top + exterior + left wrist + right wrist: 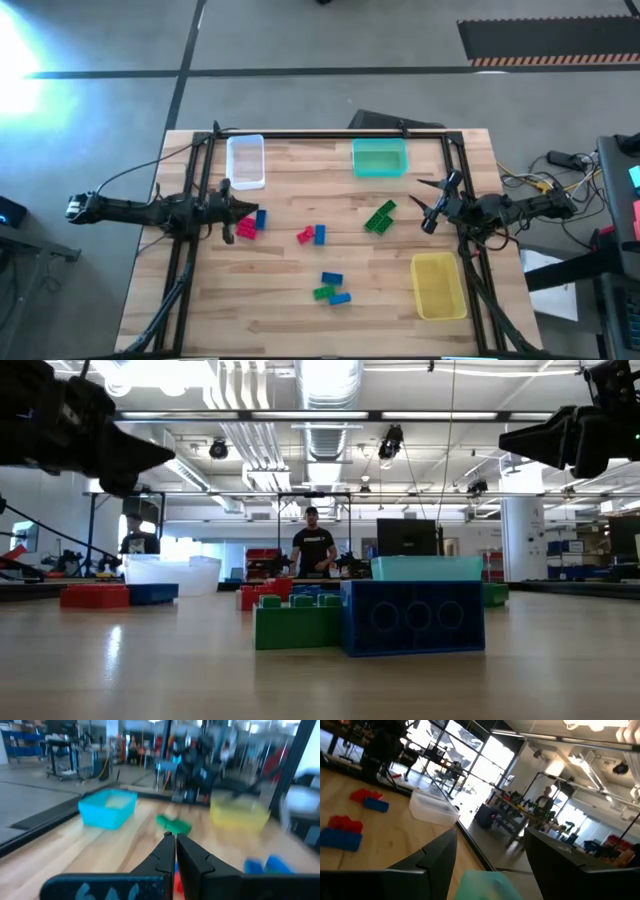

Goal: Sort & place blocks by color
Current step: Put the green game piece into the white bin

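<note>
Small blocks lie scattered on the wooden table: red ones [245, 229] with a blue one [261, 217] at the left, a red [305, 236] and blue [320, 234] pair in the middle, green blocks [380, 216] to the right, and blue [331, 279] and green [323, 292] ones nearer the near edge. My left gripper [236, 214] hangs shut above the left red blocks, raised off the table [150, 455]. My right gripper [430, 205] is open, raised [520, 440], just right of the green blocks. In the left wrist view the fingertips [175, 839] meet.
A clear bin [246, 161] and a teal bin [380, 158] stand along the far edge, and a yellow bin [438, 286] stands near the right near corner. A black frame borders the table's sides. A person [313, 548] stands in the room behind.
</note>
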